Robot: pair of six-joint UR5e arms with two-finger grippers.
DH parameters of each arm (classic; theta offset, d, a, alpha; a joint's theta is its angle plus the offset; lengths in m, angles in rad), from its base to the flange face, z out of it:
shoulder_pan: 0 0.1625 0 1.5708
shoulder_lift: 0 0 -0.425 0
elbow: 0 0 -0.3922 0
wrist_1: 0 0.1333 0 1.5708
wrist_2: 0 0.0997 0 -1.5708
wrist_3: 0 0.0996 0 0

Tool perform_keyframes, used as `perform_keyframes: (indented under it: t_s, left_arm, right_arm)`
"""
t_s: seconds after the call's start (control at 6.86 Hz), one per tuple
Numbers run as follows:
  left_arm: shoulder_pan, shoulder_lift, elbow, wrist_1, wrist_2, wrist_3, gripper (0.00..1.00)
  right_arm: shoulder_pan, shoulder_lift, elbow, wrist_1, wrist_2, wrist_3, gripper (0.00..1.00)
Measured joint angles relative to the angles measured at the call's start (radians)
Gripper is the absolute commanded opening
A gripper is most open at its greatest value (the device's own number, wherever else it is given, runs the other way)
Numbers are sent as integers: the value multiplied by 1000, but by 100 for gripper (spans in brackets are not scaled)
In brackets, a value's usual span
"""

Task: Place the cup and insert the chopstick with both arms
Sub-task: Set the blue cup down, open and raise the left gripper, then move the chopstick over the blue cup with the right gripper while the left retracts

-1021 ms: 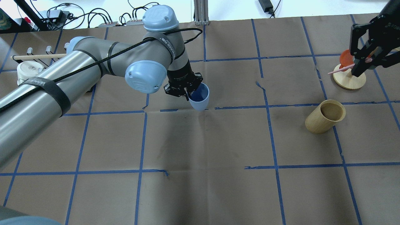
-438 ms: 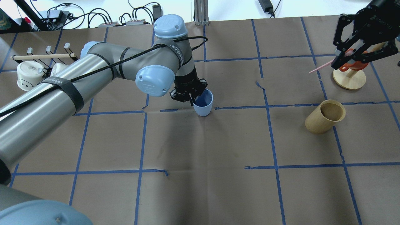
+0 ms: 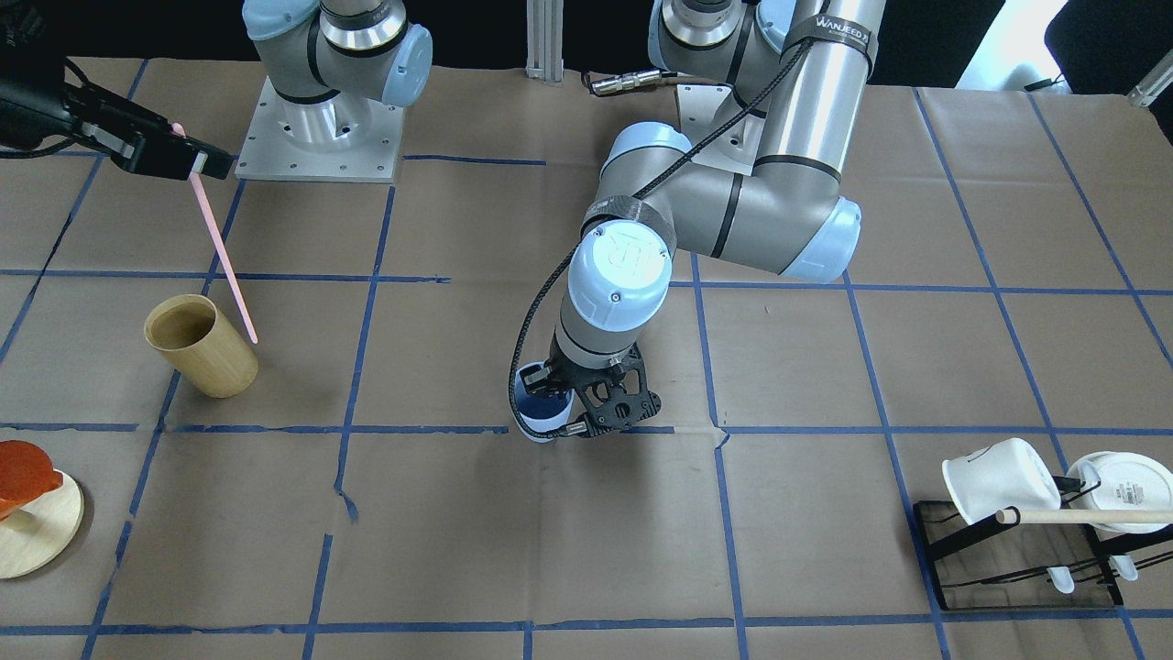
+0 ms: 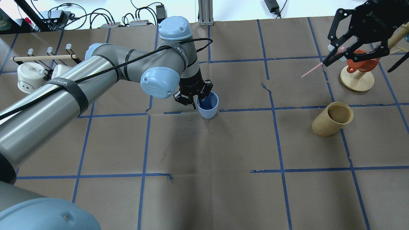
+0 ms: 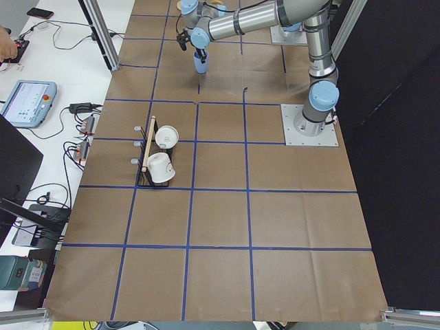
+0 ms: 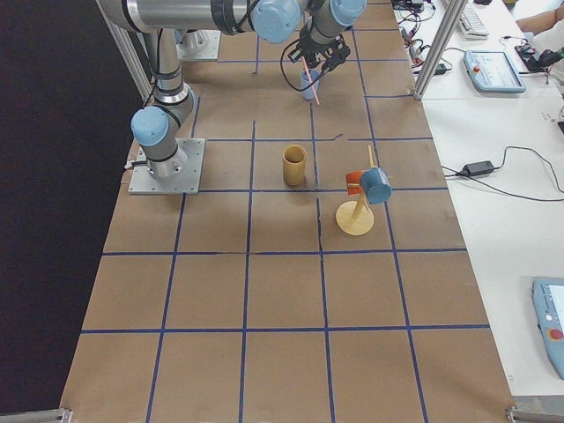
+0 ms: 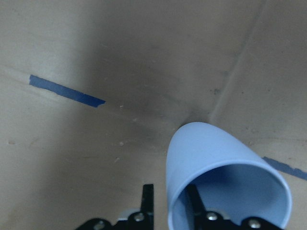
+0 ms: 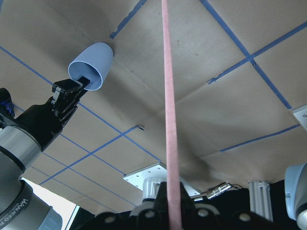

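The blue cup [image 4: 209,110] stands upright on the tabletop [image 4: 204,179], just beside a blue tape line near the middle. The left gripper [image 4: 197,103] straddles the cup's rim, its jaws apart. In the left wrist view one of the fingers [image 7: 147,201] sits outside the wall with a sliver of gap showing, and the other is inside the cup. That view cuts off both fingers at its bottom edge. From the front-facing camera the left wrist and gripper cover most of the cup, so only part of its rim and side shows.

The right gripper [image 4: 334,57] is clamped on one end of the pink chopstick [image 4: 311,71] and holds it in the air at the far right, well apart from the blue cup. The free end slants out toward the middle of the tabletop. It hangs well above the tabletop. The right arm is cut off at the frame edge in both the overhead and the front-facing views.

A bamboo cup [image 4: 329,124] stands between the two grippers, nearer the right one. Behind it is a wooden stand [image 4: 357,81] carrying an orange cup [image 4: 362,64], which the right gripper partly screens. A mug rack [image 3: 1008,550] sits at the left end.

In both side views a gripper is small but can be made out.
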Motion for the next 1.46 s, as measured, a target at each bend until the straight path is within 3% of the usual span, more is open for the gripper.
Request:
perform_keyframes:
  t_s: [0.44,0.88,1.46]
  left_arm:
    - [48,59,63,-33,1,179,100]
    - [132,194,194,-313,11,510,100]
    - [235,357,146,-413,90,710,100]
  right_arm:
    - [43,5,7,13,101,111,4]
    - [116,5,7,-1,228,245,4]
    - [199,35,30,-64,358,305,4]
